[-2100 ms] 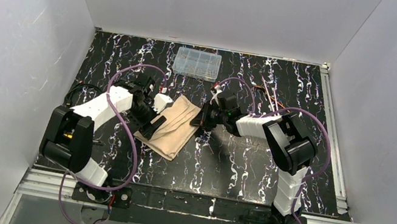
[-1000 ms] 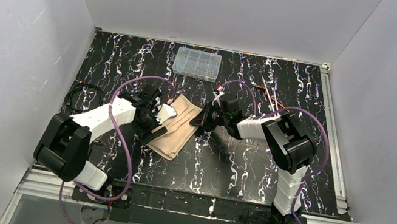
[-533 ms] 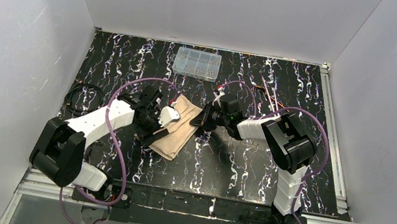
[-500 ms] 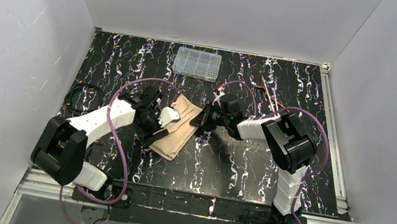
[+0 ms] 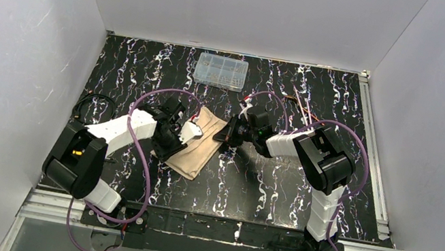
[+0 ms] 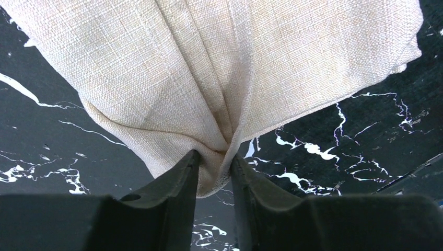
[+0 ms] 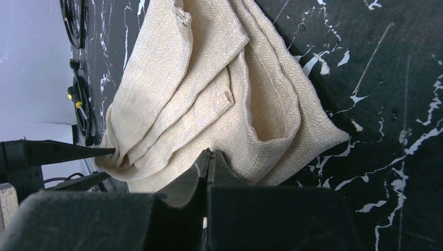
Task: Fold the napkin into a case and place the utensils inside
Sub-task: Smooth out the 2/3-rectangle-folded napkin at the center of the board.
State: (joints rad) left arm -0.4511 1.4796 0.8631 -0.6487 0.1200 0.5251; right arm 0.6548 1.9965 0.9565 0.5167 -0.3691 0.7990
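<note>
The beige napkin lies partly folded in layers on the black marbled table, between the two arms. My left gripper is at its left edge. In the left wrist view its fingers are shut on a bunched fold of the napkin. My right gripper is at the napkin's right edge. Seen from the right wrist, that gripper is shut, its tips resting against the layered napkin, with no cloth visible between them. Thin copper utensils lie behind the right arm.
A clear plastic compartment box stands at the back centre. A coiled black cable lies at the left edge of the table. Purple cables loop over both arms. White walls close in three sides.
My left gripper has slid right onto the napkin's left edge and closed on a fold, bunching the cloth. The right arm has stayed in place.
</note>
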